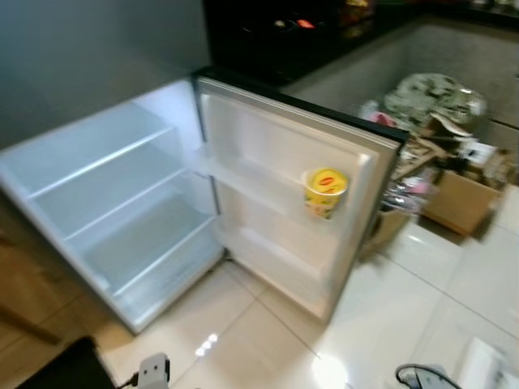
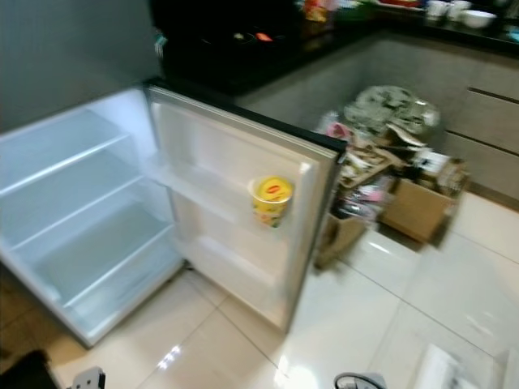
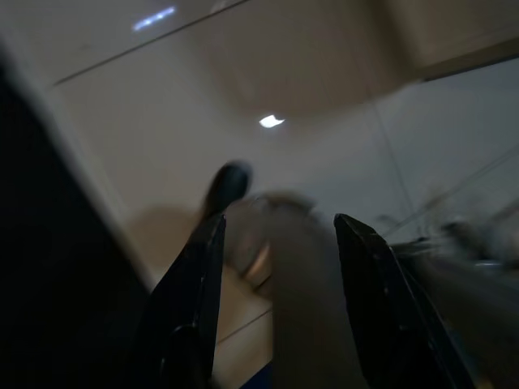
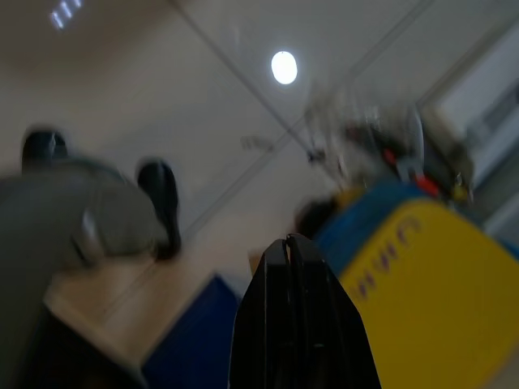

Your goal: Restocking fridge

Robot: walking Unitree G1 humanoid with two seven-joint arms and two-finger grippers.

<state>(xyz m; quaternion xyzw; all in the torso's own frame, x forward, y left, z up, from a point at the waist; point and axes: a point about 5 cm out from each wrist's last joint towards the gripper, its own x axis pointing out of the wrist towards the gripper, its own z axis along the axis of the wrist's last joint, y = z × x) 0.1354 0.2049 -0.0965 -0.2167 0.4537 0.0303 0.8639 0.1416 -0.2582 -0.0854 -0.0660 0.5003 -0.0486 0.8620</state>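
Note:
A small fridge (image 1: 105, 203) stands open in front of me, its white shelves bare. Its door (image 1: 276, 194) swings out to the right, and a yellow instant noodle cup sits in the upper door shelf. My left gripper (image 3: 280, 235) hangs over the tiled floor with its two black fingers spread apart, open and holding nothing. My right gripper (image 4: 293, 251) hangs with its fingers pressed together, shut, nothing seen between them. A blurred yellow and blue container (image 4: 422, 275) lies on the floor under the right gripper.
Cardboard boxes with clutter and a patterned bundle (image 1: 434, 101) stand right of the door against grey cabinets. A dark counter (image 1: 292, 32) runs behind the fridge. Glossy tile floor (image 1: 268, 340) lies before the fridge, with a cable (image 1: 418, 377) at the lower right.

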